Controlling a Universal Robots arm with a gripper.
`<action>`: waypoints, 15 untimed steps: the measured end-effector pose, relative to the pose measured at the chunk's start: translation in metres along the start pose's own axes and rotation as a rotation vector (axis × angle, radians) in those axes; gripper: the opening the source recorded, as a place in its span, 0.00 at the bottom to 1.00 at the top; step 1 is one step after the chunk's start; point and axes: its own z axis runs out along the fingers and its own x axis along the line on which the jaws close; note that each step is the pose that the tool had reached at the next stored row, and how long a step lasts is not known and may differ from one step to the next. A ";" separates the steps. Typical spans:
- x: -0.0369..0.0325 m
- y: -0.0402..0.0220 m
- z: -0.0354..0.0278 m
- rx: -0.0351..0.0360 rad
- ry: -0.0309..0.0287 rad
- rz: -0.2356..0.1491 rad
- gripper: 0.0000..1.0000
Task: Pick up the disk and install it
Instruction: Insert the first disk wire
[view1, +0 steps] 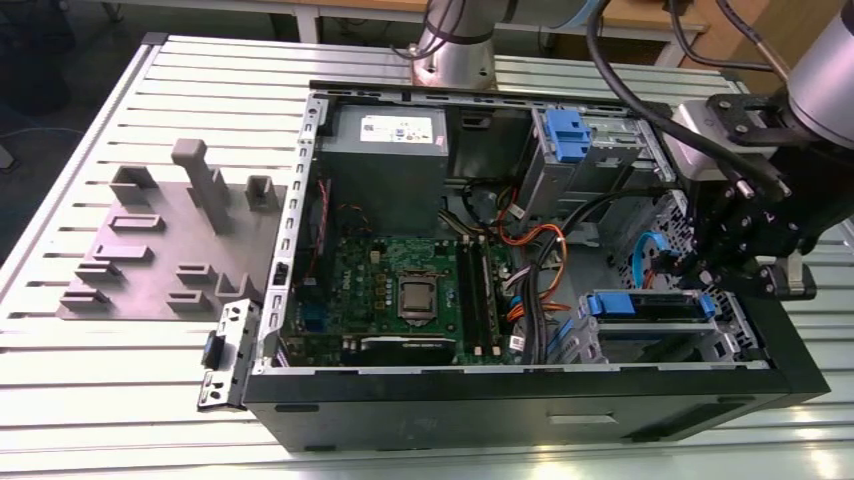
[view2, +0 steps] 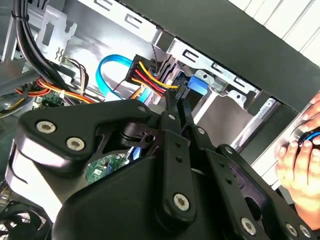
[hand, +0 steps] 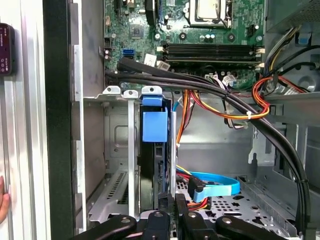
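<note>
Black gripper linkage, matte with silver screw heads, is sitting closest in the second wrist view; its two slim fingers are lying nearly together, closed on something small, tips pointing at the drive bay.

Largest: the ribbed aluminium table, carrying the open black computer case. Inside the case, the green motherboard is lying flat, with a grey boxy power supply beyond it. A grey moulded fixture plate with upright pegs is resting on the table at the exterior view's left of the case.

The robot arm is hanging over the case's side at the exterior view's right.

The disk is sitting on edge in the metal drive cage, already slotted in, its blue plastic carrier tab standing at the cage mouth. In the exterior view it is showing as a blue-edged slab just beside the gripper.

Smaller: a blue flat data cable is curling over the perforated floor near red, yellow and orange wiring. A person's hand is resting outside the case wall.
</note>
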 end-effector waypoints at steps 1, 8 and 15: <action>0.0001 0.0014 0.0002 0.0033 -0.0002 -0.001 0.16; 0.0015 0.0131 0.0004 0.0219 -0.0006 -0.003 0.16; 0.0026 0.0203 0.0006 0.0560 -0.0017 -0.010 0.16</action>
